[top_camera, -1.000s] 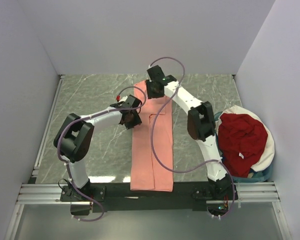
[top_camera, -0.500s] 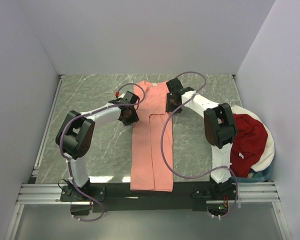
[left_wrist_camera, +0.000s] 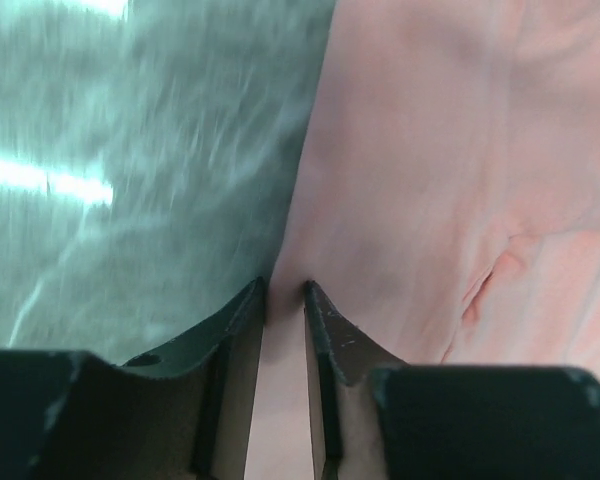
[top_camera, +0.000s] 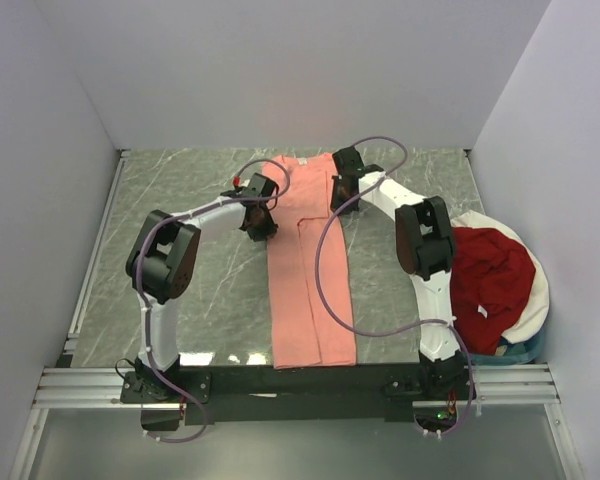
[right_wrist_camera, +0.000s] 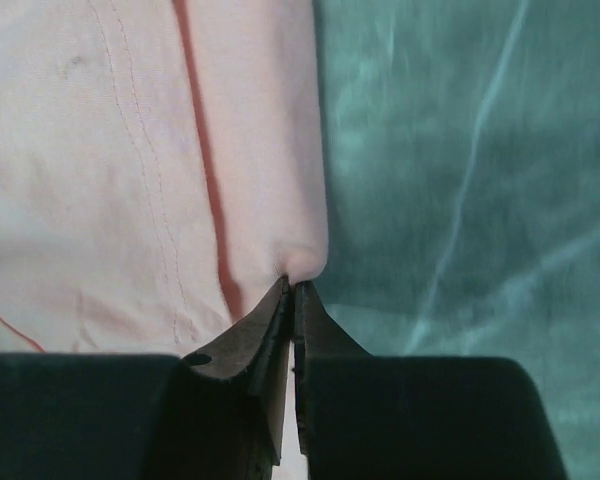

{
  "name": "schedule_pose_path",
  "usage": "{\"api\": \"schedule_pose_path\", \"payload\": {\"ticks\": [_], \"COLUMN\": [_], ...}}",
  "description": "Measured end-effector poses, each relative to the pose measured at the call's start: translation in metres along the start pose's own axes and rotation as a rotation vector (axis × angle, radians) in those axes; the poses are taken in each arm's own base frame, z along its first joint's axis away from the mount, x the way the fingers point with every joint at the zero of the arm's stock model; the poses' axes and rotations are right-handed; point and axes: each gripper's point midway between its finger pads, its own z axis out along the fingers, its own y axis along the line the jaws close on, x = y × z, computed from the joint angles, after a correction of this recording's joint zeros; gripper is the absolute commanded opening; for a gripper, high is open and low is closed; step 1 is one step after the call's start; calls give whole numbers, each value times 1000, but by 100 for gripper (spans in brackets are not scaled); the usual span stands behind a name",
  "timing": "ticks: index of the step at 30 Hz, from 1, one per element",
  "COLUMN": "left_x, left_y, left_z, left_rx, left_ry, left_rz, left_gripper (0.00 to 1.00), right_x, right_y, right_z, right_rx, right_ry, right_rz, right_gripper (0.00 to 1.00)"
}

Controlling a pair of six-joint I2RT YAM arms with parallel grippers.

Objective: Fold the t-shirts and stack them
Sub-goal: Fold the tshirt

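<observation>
The salmon-pink t-shirt [top_camera: 310, 285] lies folded into a long narrow strip down the middle of the table. My left gripper [top_camera: 264, 218] is part open at its left edge near the far end; in the left wrist view the pink cloth [left_wrist_camera: 420, 150] fills the gap at my left gripper [left_wrist_camera: 284, 290]. My right gripper [top_camera: 339, 195] is shut on the shirt's right edge near the far end, pinching a small fold of the shirt [right_wrist_camera: 100, 150] at my right gripper [right_wrist_camera: 292, 286]. The dark red t-shirt [top_camera: 492, 275] lies crumpled in the basket at the right.
The white-rimmed round basket [top_camera: 541, 290] stands against the right wall, beside the right arm. The green marbled table [top_camera: 190, 290] is bounded by white walls on three sides. The arms' purple cables loop over the shirt.
The left gripper has moved slightly toward the far wall and the right gripper to the right, at the shirt's two edges. The pink strip has slid away from the near edge and its near end has shifted slightly right.
</observation>
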Motion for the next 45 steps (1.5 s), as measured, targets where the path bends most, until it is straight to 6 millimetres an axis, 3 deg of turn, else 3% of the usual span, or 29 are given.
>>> {"api": "schedule_pose_path", "payload": {"ticks": [6, 9, 10, 13, 14, 18, 22, 24, 27, 30, 32, 36, 39, 41, 45], "left_x": [-45, -68, -76, -88, -89, -90, -63, -46, -19, 28, 67, 145, 179, 192, 212], "left_y": [-18, -26, -29, -31, -29, -22, 2, 13, 13, 0, -5, 8, 20, 21, 17], "left_z": [24, 37, 40, 42, 42, 35, 2, -28, -69, -103, -116, -124, -129, -135, -147], "left_rx": [31, 54, 65, 88, 90, 103, 90, 99, 135, 192, 219, 190, 137, 126, 105], "left_ry": [-28, -42, -46, -46, -44, -44, -19, -20, -45, -41, -13, 65, 86, 75, 57], "left_rz": [-55, -82, -87, -86, -86, -77, -77, -72, -45, 25, 81, 194, 264, 299, 369], "left_gripper": [28, 28, 29, 40, 46, 53, 53, 52, 50, 47, 45, 41, 42, 43, 44], "right_x": [-43, -60, -63, -65, -65, -58, -35, -17, 8, 45, 72, 143, 180, 195, 203], "right_y": [7, 9, 9, 7, 7, 1, -12, -19, -27, -22, -17, -19, -24, -25, -17], "right_z": [21, 27, 29, 27, 25, 18, -15, -47, -95, -135, -149, -153, -150, -151, -156], "right_rx": [-41, -62, -66, -70, -71, -58, -36, -33, -41, -91, -132, -169, -164, -171, -205], "right_ry": [-48, -64, -65, -59, -57, -39, -19, -20, -82, -143, -163, -114, -70, -58, -72], "right_rz": [32, 45, 47, 49, 49, 52, 74, 93, 115, 102, 88, 45, 24, 21, 15], "right_gripper": [9, 20, 30, 43, 44, 44, 43, 43, 42, 42, 41, 41, 41, 41, 40]}}
